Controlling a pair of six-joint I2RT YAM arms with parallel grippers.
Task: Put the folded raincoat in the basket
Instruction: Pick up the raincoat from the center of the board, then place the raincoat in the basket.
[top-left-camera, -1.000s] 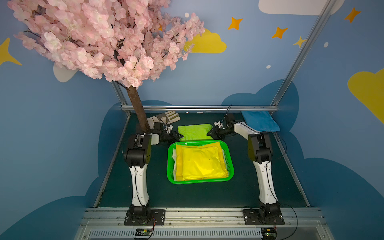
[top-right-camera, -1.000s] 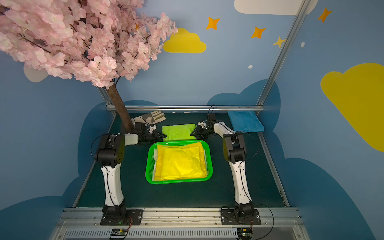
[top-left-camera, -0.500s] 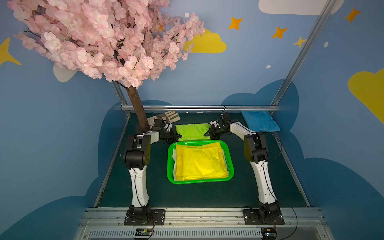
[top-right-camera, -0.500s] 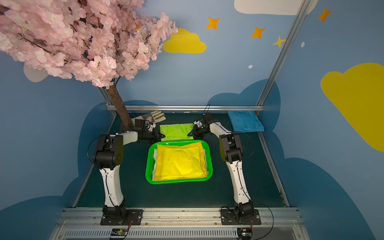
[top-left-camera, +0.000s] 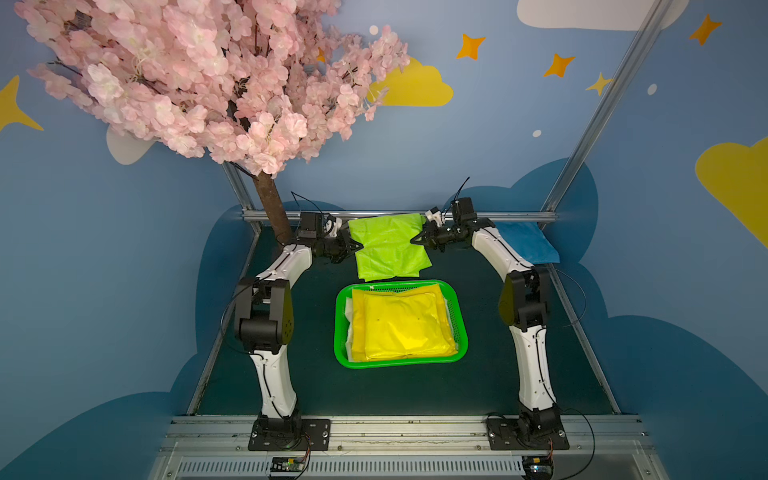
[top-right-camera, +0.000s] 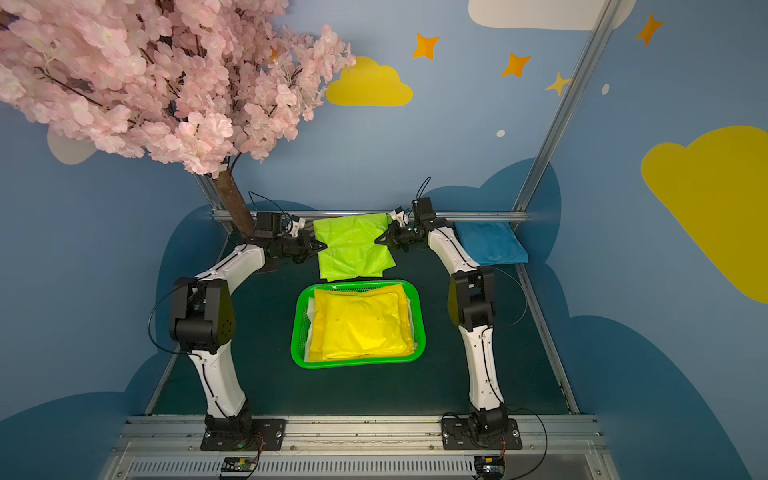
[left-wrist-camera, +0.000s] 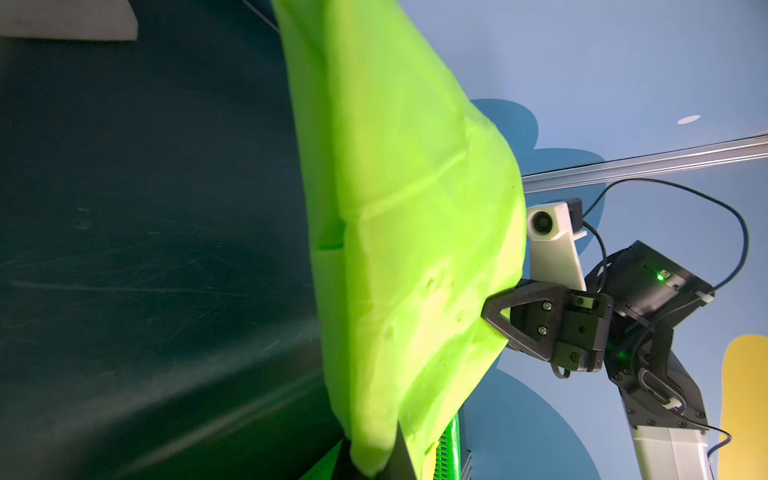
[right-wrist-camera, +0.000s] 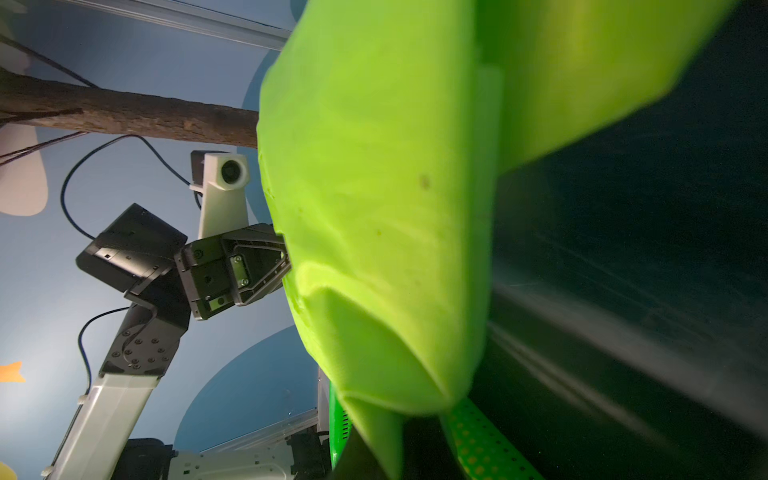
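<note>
Right, both closed tight on the lime-green folded raincoat (top-left-camera: 388, 247): my L gripper (top-left-camera: 356, 246) pinches its left edge, R gripper (top-left-camera: 413, 240) the right. It hangs btwn them, just behind the green basket (top-left-camera: 399, 362), which holds a yellow folded raincoat (top-left-camera: 401, 328).

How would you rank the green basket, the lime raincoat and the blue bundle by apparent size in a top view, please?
1. green basket
2. lime raincoat, held up, so slightly nearer the camera
3. blue bundle, partly hidden
</note>
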